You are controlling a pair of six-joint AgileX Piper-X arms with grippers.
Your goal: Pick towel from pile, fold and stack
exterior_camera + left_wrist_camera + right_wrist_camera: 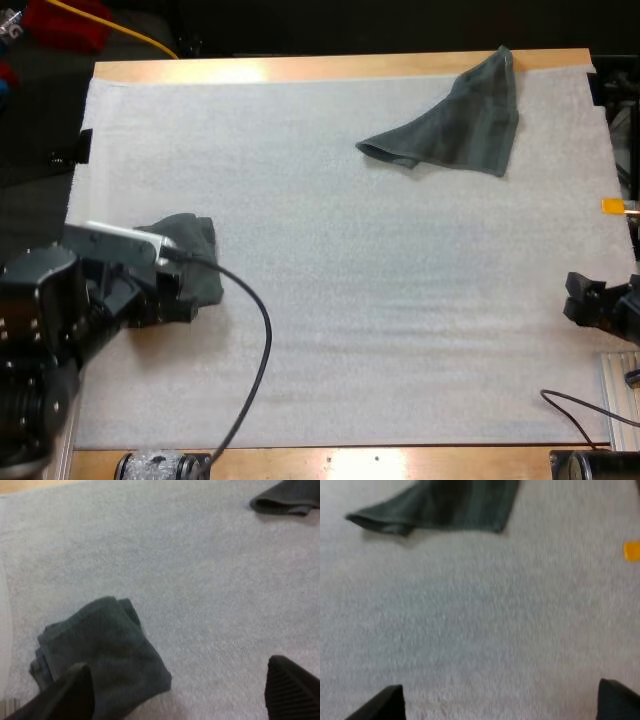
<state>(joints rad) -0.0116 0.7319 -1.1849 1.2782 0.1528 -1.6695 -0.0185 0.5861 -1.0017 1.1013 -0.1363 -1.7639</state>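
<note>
The wooden worktop [330, 68] carries a white mat [400, 300] that covers almost all of it. Two dark grey-green towels lie on the mat, well apart.

The loose towel [460, 125] is the larger. It lies at the far right of the mat, spread in a rough triangle with one corner at the mat's far edge and one rolled corner pointing toward the middle. It is unfolded and no claw is near it, so in my judgement it is the pile's next piece.

The folded towel [100, 650] sits near the left edge as a compact, layered bundle. That spot probably serves as the stacking place.

The left claw [180, 690] hangs high above this bundle, fingers spread wide. One finger stands over the bundle's near edge and the other over bare mat, and nothing is pinched.

The right claw [500, 700] is at the mat's right edge over bare mat, fingers likewise spread and holding nothing. The loose towel lies ahead of it and looks within its side's reach.
</note>
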